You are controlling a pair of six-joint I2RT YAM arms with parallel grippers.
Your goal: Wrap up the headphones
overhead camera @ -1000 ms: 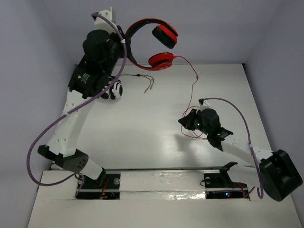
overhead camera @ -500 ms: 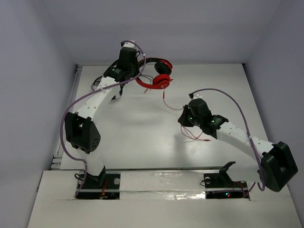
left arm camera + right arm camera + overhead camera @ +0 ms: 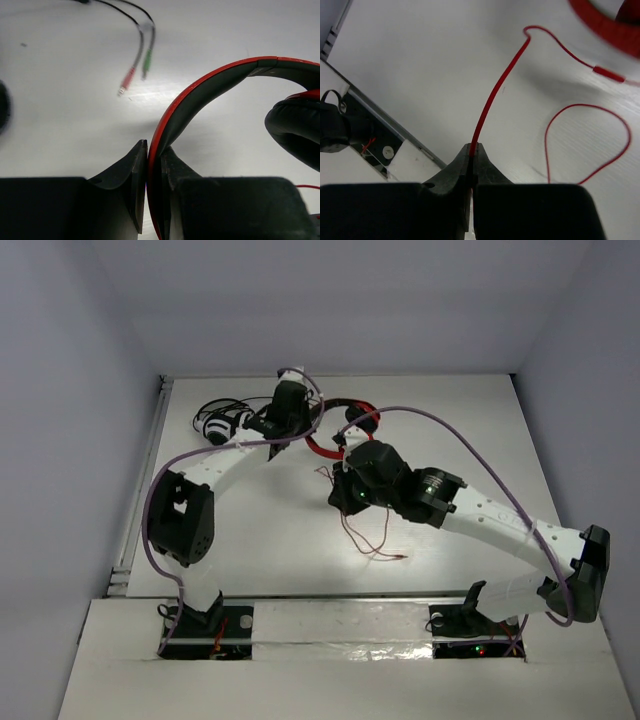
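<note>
The red headphones are held above the back middle of the table, partly hidden by both arms. My left gripper is shut on their red-and-black headband; in the left wrist view the band is clamped between the jaws and a black ear pad shows at the right. My right gripper is just in front of the headphones and shut on the thin red cable, which runs out of the closed jaws toward the headphones. Slack cable loops on the table.
Black-and-white headphones with a black cable lie at the back left; its pink and green plugs rest near the red headband. The table's near edge and the arm bases show in the right wrist view.
My left arm has brought the headphones down from high in the air to just above the table. My right gripper has moved left and up toward them with the cable, leaving more slack on the table.
</note>
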